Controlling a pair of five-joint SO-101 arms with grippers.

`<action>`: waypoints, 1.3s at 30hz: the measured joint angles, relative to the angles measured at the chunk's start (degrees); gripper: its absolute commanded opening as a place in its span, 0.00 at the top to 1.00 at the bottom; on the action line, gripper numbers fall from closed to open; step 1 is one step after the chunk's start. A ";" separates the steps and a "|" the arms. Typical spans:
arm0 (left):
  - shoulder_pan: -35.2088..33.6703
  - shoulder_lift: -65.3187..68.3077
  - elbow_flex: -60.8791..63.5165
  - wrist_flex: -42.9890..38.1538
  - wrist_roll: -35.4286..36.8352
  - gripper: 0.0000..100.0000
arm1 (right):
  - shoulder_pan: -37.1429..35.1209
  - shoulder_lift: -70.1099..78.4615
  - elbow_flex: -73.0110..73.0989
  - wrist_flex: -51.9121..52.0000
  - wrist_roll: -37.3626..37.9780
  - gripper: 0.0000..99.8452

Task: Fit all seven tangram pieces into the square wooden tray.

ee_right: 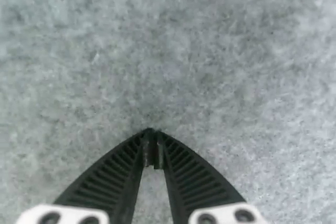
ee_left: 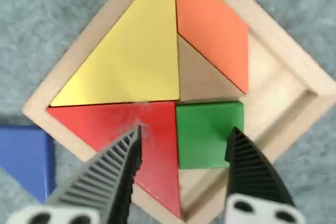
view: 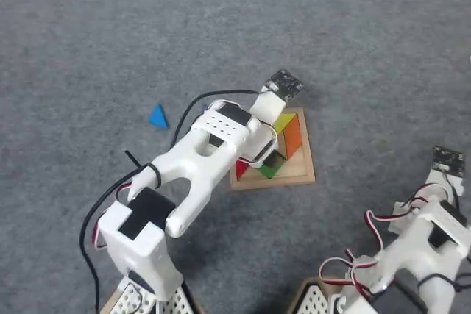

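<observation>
The square wooden tray [view: 294, 178] sits on the grey carpet [view: 353, 49] just right of the high view's centre, with the left arm stretched over its left half. In the left wrist view, the left gripper [ee_left: 185, 132] hangs over the tray with its fingers spread apart, gripping nothing. Five pieces lie inside the tray: a large yellow triangle [ee_left: 131, 61], an orange parallelogram [ee_left: 212, 30] touching its right edge, a red triangle [ee_left: 160, 161] below the yellow one, a green square [ee_left: 205, 129] beside the red, and a small brown triangle. The brown triangle lies between yellow, orange and green. A blue piece [ee_left: 23, 156] lies on the carpet just outside the tray, and a small blue triangle [view: 157, 117] lies well apart at centre left of the high view. The right gripper [ee_right: 152, 132] is above bare carpet at the lower right, its fingers pressed together.
</observation>
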 measured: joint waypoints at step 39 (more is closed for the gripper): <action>-34.11 16.79 -26.20 13.80 0.26 0.76 | -19.78 -1.58 0.00 -2.73 -3.60 0.99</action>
